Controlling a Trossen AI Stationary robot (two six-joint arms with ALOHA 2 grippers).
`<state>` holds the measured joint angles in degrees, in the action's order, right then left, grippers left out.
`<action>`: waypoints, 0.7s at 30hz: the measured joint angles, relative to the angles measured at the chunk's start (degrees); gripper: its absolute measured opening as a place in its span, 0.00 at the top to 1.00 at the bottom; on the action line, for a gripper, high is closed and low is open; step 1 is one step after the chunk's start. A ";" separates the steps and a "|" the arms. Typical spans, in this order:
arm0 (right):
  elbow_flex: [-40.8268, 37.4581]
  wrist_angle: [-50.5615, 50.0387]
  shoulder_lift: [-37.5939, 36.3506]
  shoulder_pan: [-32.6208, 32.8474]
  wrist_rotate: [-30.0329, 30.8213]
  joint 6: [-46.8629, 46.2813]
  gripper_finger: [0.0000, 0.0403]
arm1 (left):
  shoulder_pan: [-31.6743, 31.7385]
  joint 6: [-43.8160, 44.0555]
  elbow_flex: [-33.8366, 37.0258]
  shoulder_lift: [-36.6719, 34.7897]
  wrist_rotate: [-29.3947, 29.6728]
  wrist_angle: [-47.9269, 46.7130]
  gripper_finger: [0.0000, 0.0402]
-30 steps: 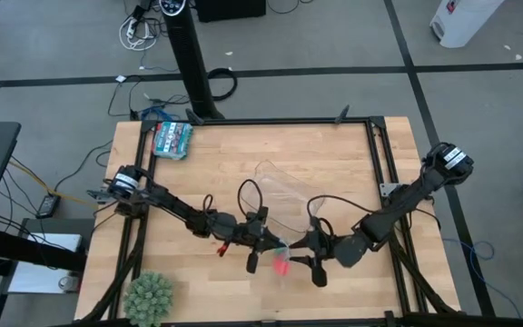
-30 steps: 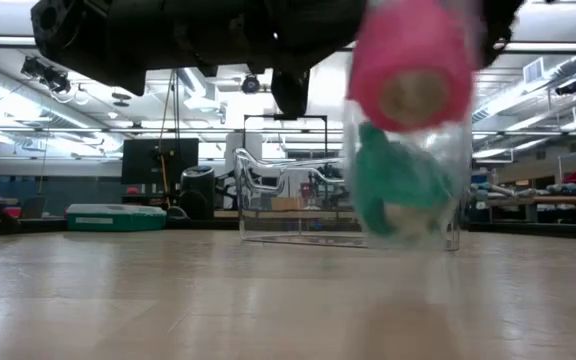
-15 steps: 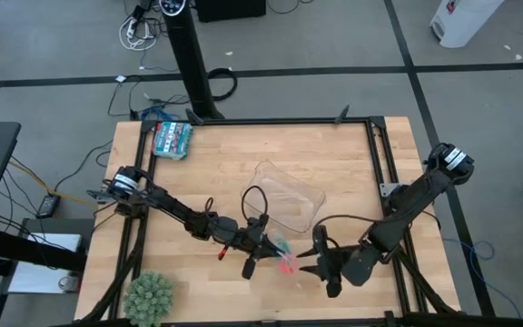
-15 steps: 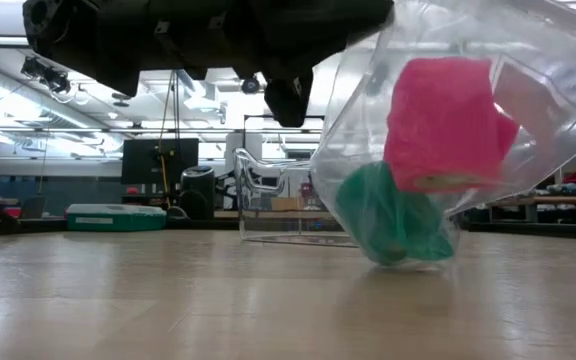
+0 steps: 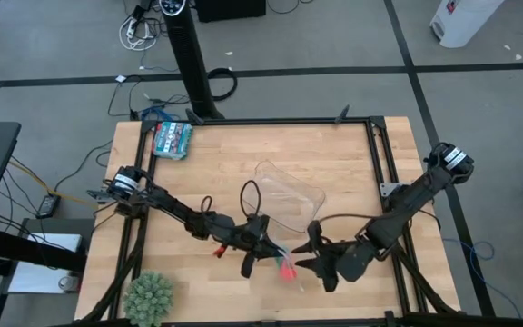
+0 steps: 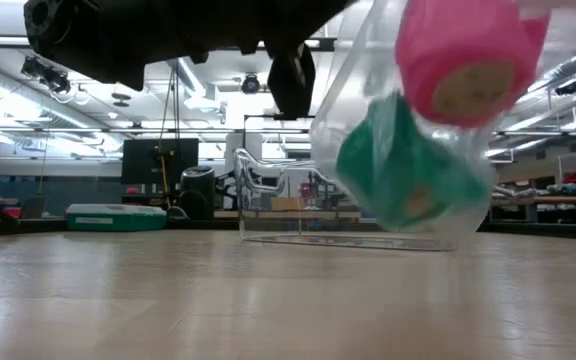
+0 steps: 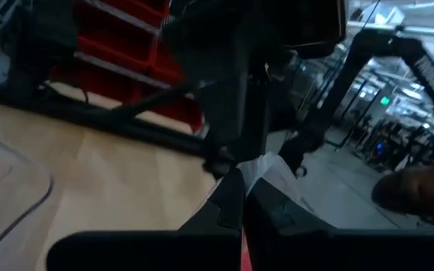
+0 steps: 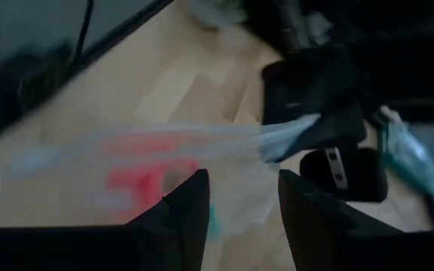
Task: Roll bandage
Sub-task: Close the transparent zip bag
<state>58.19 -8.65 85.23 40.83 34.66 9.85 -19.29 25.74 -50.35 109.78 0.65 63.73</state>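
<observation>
Left claw (image 5: 263,247) pinched tight on the edge of a clear plastic bag (image 6: 408,130), holding it lifted off the desk (image 5: 225,173). Inside the bag, just below and beside that claw, the bandage (image 6: 465,62) as a chunky pink roll, touching a teal roll (image 6: 403,172) underneath it. Right claw (image 5: 309,262) close by on the bag's other side, jaws apart, gripping nothing. Farther behind both claws, a clear tray (image 5: 291,197) on the desk.
</observation>
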 joint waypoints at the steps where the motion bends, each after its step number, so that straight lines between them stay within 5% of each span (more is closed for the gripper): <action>1: 0.00 0.86 0.00 -0.58 -0.09 -2.89 0.62 | 0.00 0.02 0.00 0.00 0.06 0.65 0.98; 9: 0.00 1.19 0.00 -3.45 -4.95 -14.96 0.62 | 0.00 -1.54 0.00 0.02 0.52 1.21 0.98; 21: -0.02 1.11 0.00 -4.49 -5.03 -15.97 0.62 | 0.15 -1.78 0.00 0.02 0.12 0.63 0.98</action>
<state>58.17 -7.54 85.23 36.34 29.64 -6.12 -19.14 23.95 -50.35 109.80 0.78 64.36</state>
